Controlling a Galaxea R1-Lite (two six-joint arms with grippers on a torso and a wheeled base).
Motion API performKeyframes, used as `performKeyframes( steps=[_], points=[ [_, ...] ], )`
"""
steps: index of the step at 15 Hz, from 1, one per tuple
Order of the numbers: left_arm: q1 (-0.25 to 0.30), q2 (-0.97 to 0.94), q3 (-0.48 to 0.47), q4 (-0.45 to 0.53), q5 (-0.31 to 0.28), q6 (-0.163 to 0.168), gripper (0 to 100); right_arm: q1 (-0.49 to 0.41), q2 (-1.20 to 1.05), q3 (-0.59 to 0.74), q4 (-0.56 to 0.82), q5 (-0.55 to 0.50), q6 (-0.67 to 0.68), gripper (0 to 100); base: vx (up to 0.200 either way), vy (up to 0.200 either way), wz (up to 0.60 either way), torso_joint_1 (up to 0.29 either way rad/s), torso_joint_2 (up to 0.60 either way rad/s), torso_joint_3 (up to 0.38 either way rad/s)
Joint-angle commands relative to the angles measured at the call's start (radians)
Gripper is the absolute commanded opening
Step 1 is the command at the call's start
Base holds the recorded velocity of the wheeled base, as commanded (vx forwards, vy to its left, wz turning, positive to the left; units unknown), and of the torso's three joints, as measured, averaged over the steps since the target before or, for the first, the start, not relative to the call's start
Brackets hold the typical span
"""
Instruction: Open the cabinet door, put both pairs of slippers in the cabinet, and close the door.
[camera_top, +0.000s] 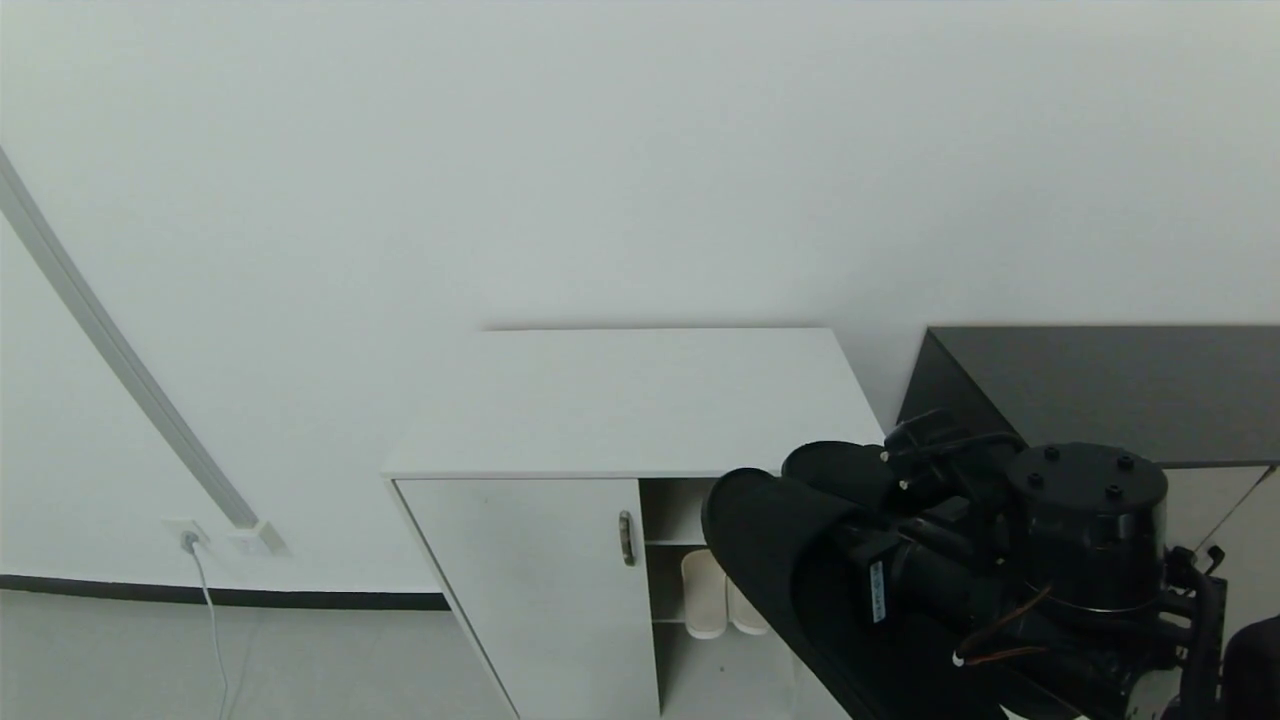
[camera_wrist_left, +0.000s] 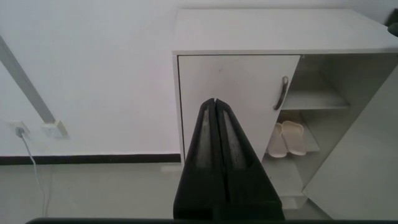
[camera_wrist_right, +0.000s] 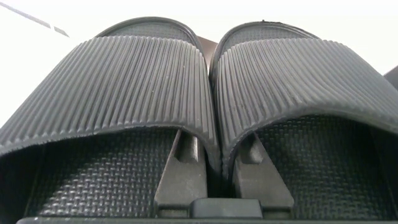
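Head view reference: the white laminate cabinet (camera_top: 620, 400) serves as the landmark. Facing its shut left-hand door (camera_wrist_left: 236, 93), the left pincer (camera_wrist_left: 215, 102) has its two dark fingers pressed flat together with nothing between them. Right of that door's metal bar handle (camera_top: 626, 537), the cabinet's right-hand compartment stands open. A pair of cream slippers (camera_top: 705, 595) lies side by side on its middle shelf. Further right, in front of the cabinet's open side and apparently not yet inside it, the right pincer (camera_wrist_right: 216, 146) clamps the pair of black ribbed-strap rubber slippers (camera_top: 770, 540). Its fingers (camera_wrist_right: 186, 165) sit one inside each slipper under the straps, squeezing the two inner walls together.

Step in hand, by judgement: insertion of the black pair. Keep the pair level and steer it leftward into the opening. Select a shelf level other than the occupied one. Clear the shelf edges and the cream pair before release.
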Motion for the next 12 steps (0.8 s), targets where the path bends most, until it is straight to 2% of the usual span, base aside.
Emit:
performKeyframes(
  steps=[1, 4, 12],
  points=[
    [0.001, 0.001, 0.001, 0.0, 0.001, 0.0, 0, 0.001, 0.001, 0.002, 0.0, 0.0, -0.001, 0, 0.0, 0.0, 0.0, 0.0, 0.0, 0.0],
    [0.001, 0.001, -0.001, 0.0, 0.001, 0.0, 0, 0.009, 0.001, 0.01, 0.0, 0.0, -0.001, 0, 0.0, 0.0, 0.0, -0.037, 0.08, 0.046],
    [0.001, 0.001, 0.001, 0.0, 0.0, 0.003, 0, 0.01, 0.011, 0.029, -0.039, 0.0, 0.001, 0, 0.0, 0.0, 0.0, -0.162, 0.37, 0.203]
  ],
)
